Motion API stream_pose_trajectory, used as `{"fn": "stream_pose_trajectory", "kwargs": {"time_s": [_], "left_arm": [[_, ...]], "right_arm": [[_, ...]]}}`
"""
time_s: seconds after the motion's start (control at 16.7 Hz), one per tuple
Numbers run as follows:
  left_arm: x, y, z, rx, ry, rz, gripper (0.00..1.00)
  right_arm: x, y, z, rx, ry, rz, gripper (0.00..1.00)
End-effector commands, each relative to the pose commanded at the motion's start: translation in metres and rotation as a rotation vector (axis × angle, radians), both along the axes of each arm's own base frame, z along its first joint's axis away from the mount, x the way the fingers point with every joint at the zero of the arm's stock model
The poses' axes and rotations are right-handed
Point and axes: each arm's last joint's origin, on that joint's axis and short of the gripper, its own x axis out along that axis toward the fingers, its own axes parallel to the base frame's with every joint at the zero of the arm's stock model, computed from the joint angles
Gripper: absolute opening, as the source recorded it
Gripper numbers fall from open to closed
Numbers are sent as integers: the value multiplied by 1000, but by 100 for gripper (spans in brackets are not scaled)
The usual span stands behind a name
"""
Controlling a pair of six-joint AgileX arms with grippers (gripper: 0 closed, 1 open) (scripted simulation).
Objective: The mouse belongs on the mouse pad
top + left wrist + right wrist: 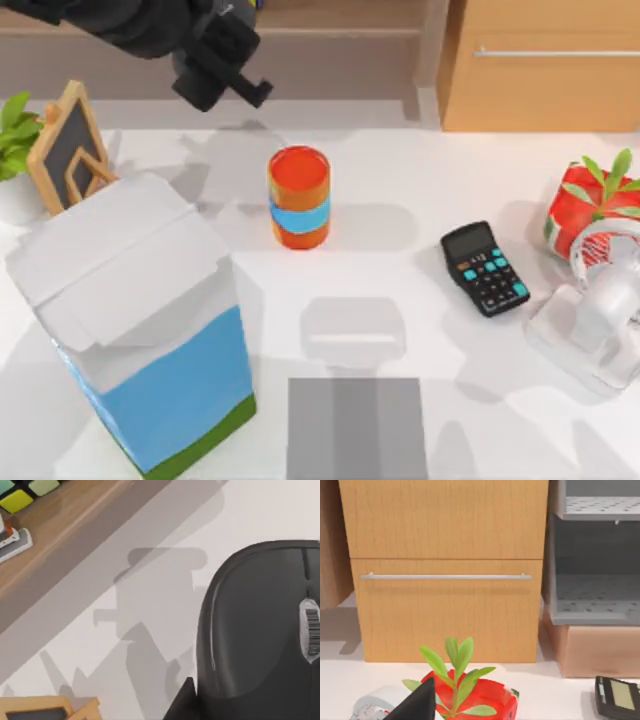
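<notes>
The mouse (260,625), black with a grey scroll wheel, hangs close under the left wrist camera, well above the white table. My left gripper (222,72) is raised over the back left of the table and is shut on the mouse; one dark fingertip (182,702) shows beside the mouse's edge. The mouse pad (357,428), grey with a darker middle band, lies flat at the front centre, far from the left gripper. A dark part of my right gripper (415,706) shows low in the right wrist view, facing a wooden cabinet.
An orange can (299,197) stands mid-table between gripper and pad. A tall white-blue carton (140,320) stands at the front left, a small chalkboard (70,145) behind it. A black calculator (485,268), a red plant pot (590,205) and a white device (590,310) sit at the right.
</notes>
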Motion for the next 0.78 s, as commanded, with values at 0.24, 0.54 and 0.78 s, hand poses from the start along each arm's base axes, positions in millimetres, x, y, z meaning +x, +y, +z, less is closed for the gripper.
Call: {"fn": "stream_pose_trajectory", "kwargs": {"time_s": [0.24,0.54,0.78], "left_arm": [[-22,-68,-32,-184,238,176,0],[-69,-131,-92,-185,543,423,0],[-102,-149,-137,-70,684,627,0]], "right_arm": [[0,0,0,0,0,0,100],[0,0,0,0,0,0,100],[0,0,0,0,0,0,100]]}}
